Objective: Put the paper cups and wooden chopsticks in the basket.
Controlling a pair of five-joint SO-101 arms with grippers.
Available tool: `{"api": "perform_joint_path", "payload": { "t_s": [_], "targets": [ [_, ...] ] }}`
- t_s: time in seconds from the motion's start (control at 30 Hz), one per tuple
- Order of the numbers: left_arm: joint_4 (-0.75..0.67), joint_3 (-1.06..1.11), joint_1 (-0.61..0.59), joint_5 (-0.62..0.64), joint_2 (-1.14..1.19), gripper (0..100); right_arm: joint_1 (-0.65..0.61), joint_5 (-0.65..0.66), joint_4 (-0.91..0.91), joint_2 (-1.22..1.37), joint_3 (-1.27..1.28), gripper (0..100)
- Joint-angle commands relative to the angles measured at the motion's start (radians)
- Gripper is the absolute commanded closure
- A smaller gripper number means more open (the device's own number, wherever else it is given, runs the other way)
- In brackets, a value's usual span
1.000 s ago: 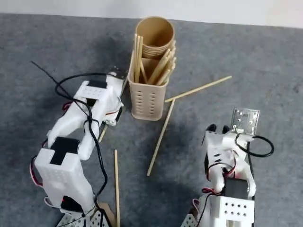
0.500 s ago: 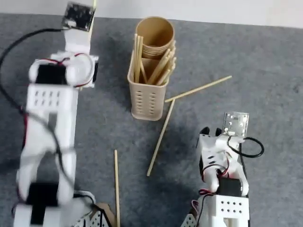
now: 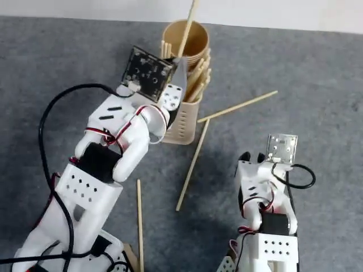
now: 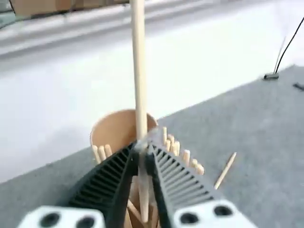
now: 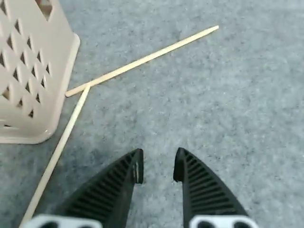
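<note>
- The left claw [image 4: 141,151] is clenched on one wooden chopstick [image 4: 137,71]. The stick's long axis runs close to upright, and most of it rises above the claw.
- Directly beneath this claw stands the basket [image 3: 184,122], with the paper cups [image 3: 190,35] and other chopsticks [image 3: 198,76] already inside. The held stick's lower end points into it, so letting go looks like the next move.
- The right claw [image 5: 156,164] is released and empty above the desk [image 5: 228,95].
- Two loose chopsticks [image 5: 142,59] lie ahead of the right claw, meeting beside the basket, so this arm is the nearer one.
</note>
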Motion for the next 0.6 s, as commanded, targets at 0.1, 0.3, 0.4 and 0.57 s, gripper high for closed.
{"api": "perform_joint_path", "payload": {
  "t_s": [0.1, 0.3, 0.4, 0.57],
  "targets": [
    [-0.057, 0.015, 0.005, 0.012, 0.087, 85, -0.005, 0.009, -0.015, -0.010, -0.005, 88.4],
    [-0.057, 0.002, -0.008, 0.009, 0.117, 83, -0.027, 0.009, -0.015, -0.008, -0.004, 88.4],
    [-0.044, -0.024, -0.054, 0.011, 0.094, 83, -0.030, 0.009, -0.015, -0.010, 0.013, 88.4],
    [0.140, -0.107, -0.208, 0.014, 0.004, 83, -0.022, 0.055, -0.012, -0.004, 0.012, 88.4]
  ]
}}
